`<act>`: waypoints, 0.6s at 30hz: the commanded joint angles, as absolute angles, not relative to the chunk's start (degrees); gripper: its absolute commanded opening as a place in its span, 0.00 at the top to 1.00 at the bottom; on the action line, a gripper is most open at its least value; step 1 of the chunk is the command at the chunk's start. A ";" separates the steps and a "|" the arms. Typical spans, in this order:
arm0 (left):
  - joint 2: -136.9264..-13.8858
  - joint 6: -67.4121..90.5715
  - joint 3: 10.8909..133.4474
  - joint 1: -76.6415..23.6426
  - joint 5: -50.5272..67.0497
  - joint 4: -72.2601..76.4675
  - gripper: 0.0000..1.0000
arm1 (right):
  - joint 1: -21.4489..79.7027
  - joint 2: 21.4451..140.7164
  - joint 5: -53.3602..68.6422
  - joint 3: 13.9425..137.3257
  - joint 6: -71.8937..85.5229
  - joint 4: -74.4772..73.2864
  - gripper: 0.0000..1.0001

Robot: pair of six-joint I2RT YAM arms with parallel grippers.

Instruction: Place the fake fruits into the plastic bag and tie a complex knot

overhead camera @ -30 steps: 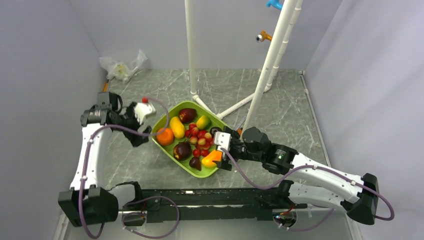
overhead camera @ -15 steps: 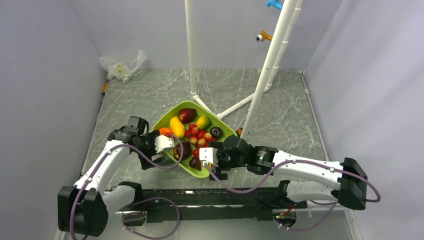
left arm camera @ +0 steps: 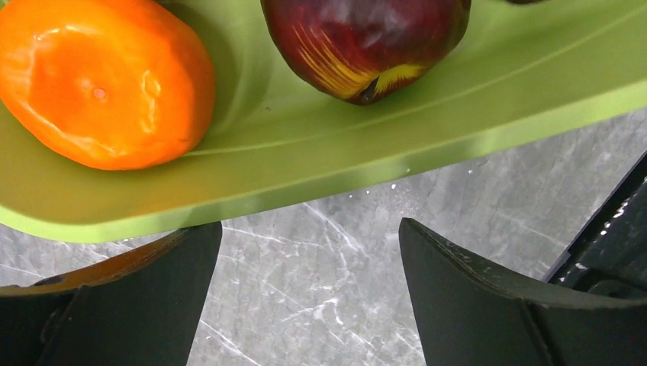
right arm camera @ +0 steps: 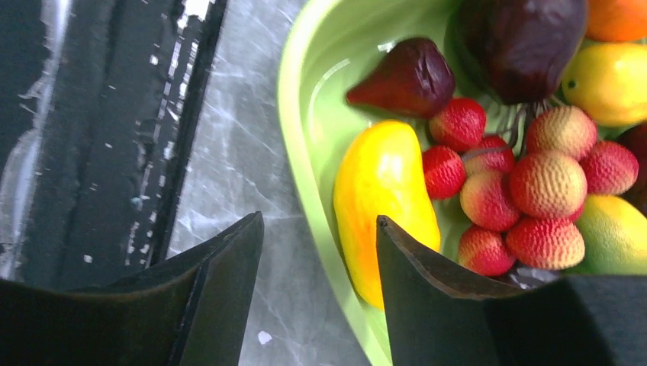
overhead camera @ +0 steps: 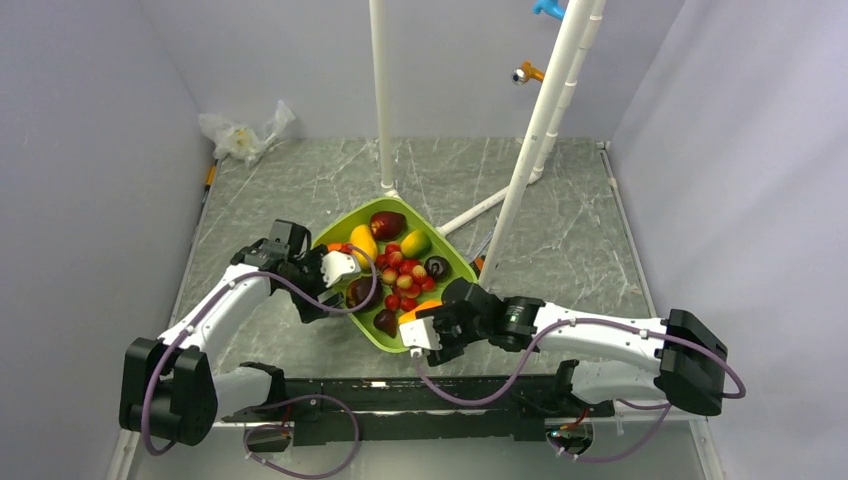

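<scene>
- Closest in, my right tool point(right arm camera: 320, 240) sits astride the near rim of the lime tray point(right arm camera: 299, 152). One finger is outside over the desk point(right arm camera: 229, 152), the other inside by the yellow-orange oblong point(right arm camera: 381, 198).
- Its jaws are about halfway in, with a gap on both sides of the rim, so nothing is gripped yet. My guess is I'm going for the tray itself, not a fruit.
- Next out, my left tool point(left arm camera: 305, 244) is spread wide and empty, with the tray's left rim just ahead of the fingertips. The orange point(left arm camera: 99, 84) and a maroon fruit point(left arm camera: 366, 38) lie right behind that rim.
- All the fake fruits point(overhead camera: 395, 265), including the berries point(right arm camera: 545, 183), are in the tray between my two tools. None are bagged.
- Far beyond my left tool, the plastic bag point(overhead camera: 240, 133) lies crumpled in the desk's back corner, well apart from everything. That probably explains why I'm going for the whole tray.
- A second ago my left tool was higher up at the side of the tray; now it has come down to the rim.
- My right tool has slid round to the near edge and narrowed from fully wide. The tray has turned a little.
</scene>
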State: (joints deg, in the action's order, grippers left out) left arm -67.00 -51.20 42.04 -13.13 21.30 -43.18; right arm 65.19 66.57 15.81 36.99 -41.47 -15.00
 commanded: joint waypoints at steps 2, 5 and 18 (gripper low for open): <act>-68.91 -47.51 45.64 -15.08 26.37 -38.03 0.07 | 60.99 67.77 16.18 36.33 -47.35 -13.42 0.48; -69.39 -46.79 45.74 -15.51 26.71 -37.28 0.07 | 58.79 68.88 16.68 36.85 -49.23 -14.01 0.65; -73.23 -43.47 47.93 -16.26 28.64 -34.88 0.11 | 51.34 67.50 17.27 35.48 -57.46 -17.43 1.00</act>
State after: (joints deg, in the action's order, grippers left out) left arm -71.94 -44.73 44.71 -15.03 23.99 -39.64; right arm 55.48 68.88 21.15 36.60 -56.71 -15.40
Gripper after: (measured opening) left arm 0.893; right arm 0.063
